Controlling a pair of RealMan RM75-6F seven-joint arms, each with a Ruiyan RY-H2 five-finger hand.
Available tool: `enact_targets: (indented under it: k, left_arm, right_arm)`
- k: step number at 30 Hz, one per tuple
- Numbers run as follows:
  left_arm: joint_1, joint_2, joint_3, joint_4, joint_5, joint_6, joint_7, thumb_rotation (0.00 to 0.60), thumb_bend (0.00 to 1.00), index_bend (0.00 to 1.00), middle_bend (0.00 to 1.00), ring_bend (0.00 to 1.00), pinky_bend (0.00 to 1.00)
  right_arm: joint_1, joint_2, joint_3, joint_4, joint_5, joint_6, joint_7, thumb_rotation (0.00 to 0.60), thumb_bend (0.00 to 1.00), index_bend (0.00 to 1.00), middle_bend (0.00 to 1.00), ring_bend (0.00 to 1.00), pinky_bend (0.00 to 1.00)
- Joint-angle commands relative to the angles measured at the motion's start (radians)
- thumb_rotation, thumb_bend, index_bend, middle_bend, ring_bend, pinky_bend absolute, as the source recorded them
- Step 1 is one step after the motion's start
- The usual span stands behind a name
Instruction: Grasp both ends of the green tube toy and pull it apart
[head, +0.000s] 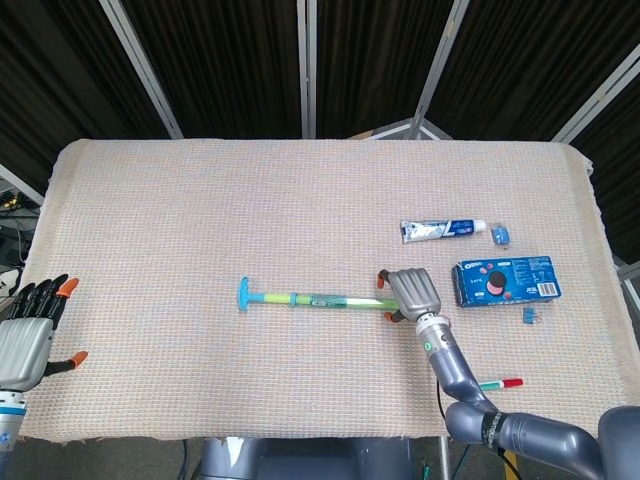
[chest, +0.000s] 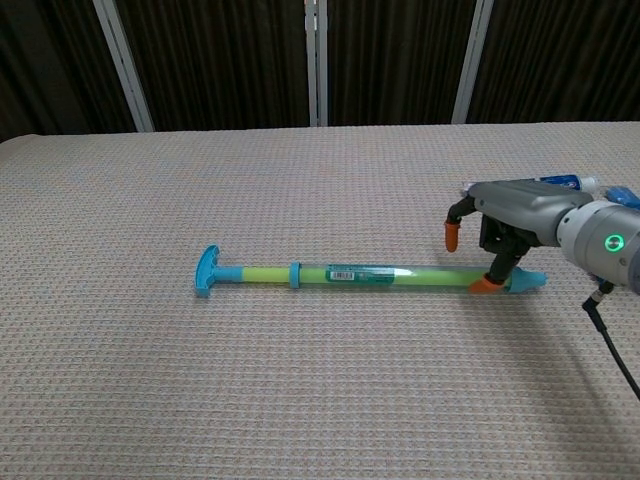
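The green tube toy (head: 320, 298) lies flat across the middle of the table, with its blue T-handle (chest: 209, 271) to the left and its blue nozzle tip (chest: 527, 282) to the right. My right hand (chest: 505, 215) is over the tube just left of the nozzle, fingers spread astride it. An orange fingertip (chest: 487, 284) touches the tube's near side, and another is raised on the far side. The hand does not grip the tube. My left hand (head: 27, 335) is open at the table's near left corner, far from the handle, and the chest view does not show it.
A toothpaste tube (head: 443, 230) and a small blue clip (head: 502, 236) lie at the right rear. A blue Oreo box (head: 505, 280) sits just right of my right hand. Another clip (head: 529, 316) and a red-green pen (head: 500, 383) lie nearer the front edge.
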Motion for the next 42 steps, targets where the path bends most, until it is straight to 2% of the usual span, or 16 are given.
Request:
enact_targets:
  k: [1, 13, 18, 24, 26, 27, 28, 30, 32, 34, 36, 42]
  left_arm:
    - [-0.001, 0.0, 0.001, 0.001, -0.001, -0.001, 0.0, 0.6, 0.0, 0.0, 0.0, 0.0, 0.0]
    - [-0.006, -0.005, 0.002, 0.002, -0.016, -0.007, 0.014, 0.6, 0.0, 0.0, 0.0, 0.0, 0.0]
    - [-0.011, -0.01, 0.002, 0.005, -0.024, -0.013, 0.022, 0.6, 0.0, 0.0, 0.0, 0.0, 0.0]
    - [-0.025, -0.026, -0.005, 0.024, -0.042, -0.032, 0.031, 0.6, 0.0, 0.0, 0.0, 0.0, 0.0]
    - [-0.034, -0.034, -0.012, 0.032, -0.045, -0.038, 0.032, 0.6, 0.0, 0.0, 0.1, 0.1, 0.11]
    - [-0.044, -0.044, -0.022, 0.041, -0.044, -0.04, 0.03, 0.6, 0.0, 0.0, 0.22, 0.22, 0.23]
    - [-0.054, -0.058, -0.033, 0.053, -0.04, -0.041, 0.022, 0.6, 0.0, 0.0, 0.38, 0.38, 0.4]
    - [-0.087, -0.092, -0.052, 0.081, -0.033, -0.068, -0.01, 0.6, 0.0, 0.01, 0.59, 0.58, 0.64]
    - [-0.132, -0.123, -0.067, 0.109, -0.029, -0.123, -0.042, 0.6, 0.03, 0.08, 0.72, 0.7, 0.78]
    - [-0.186, -0.16, -0.083, 0.143, -0.022, -0.186, -0.068, 0.6, 0.1, 0.18, 0.81, 0.8, 0.89]
    - [-0.243, -0.196, -0.094, 0.181, -0.001, -0.248, -0.096, 0.6, 0.15, 0.24, 0.87, 0.85, 0.95]
    - [-0.377, -0.299, -0.116, 0.279, 0.011, -0.394, -0.112, 0.6, 0.25, 0.31, 0.89, 0.87, 0.98]
  right_arm:
    - [0.008, -0.016, -0.007, 0.016, 0.01, 0.006, -0.01, 0.6, 0.08, 0.45, 1.0, 1.0, 1.0]
    - [0.031, -0.076, -0.026, 0.077, 0.011, 0.019, -0.016, 0.6, 0.13, 0.48, 1.0, 1.0, 1.0]
    - [0.034, -0.09, -0.031, 0.099, 0.004, 0.027, -0.014, 0.6, 0.26, 0.58, 1.0, 1.0, 1.0]
    - [0.034, -0.089, -0.032, 0.099, 0.005, 0.021, 0.004, 0.6, 0.31, 0.66, 1.0, 1.0, 1.0]
    - [0.033, -0.086, -0.032, 0.092, 0.006, 0.021, 0.007, 0.6, 0.32, 0.68, 1.0, 1.0, 1.0]
    - [0.032, -0.084, -0.031, 0.086, 0.008, 0.021, 0.008, 0.6, 0.32, 0.68, 1.0, 1.0, 1.0]
    - [0.031, -0.082, -0.03, 0.079, 0.014, 0.022, 0.008, 0.6, 0.33, 0.68, 1.0, 1.0, 1.0]
    - [0.03, -0.077, -0.024, 0.06, 0.034, 0.023, 0.003, 0.6, 0.34, 0.69, 1.0, 1.0, 1.0]
    - [0.032, -0.073, -0.018, 0.043, 0.055, 0.028, -0.01, 0.6, 0.34, 0.69, 1.0, 1.0, 1.0]
    - [0.036, -0.068, -0.014, 0.025, 0.075, 0.032, -0.027, 0.6, 0.35, 0.69, 1.0, 1.0, 1.0]
    - [0.041, -0.065, -0.01, 0.008, 0.093, 0.037, -0.042, 0.6, 0.36, 0.69, 1.0, 1.0, 1.0]
    - [0.057, -0.065, -0.005, -0.027, 0.147, 0.057, -0.097, 0.6, 0.38, 0.69, 1.0, 1.0, 1.0]
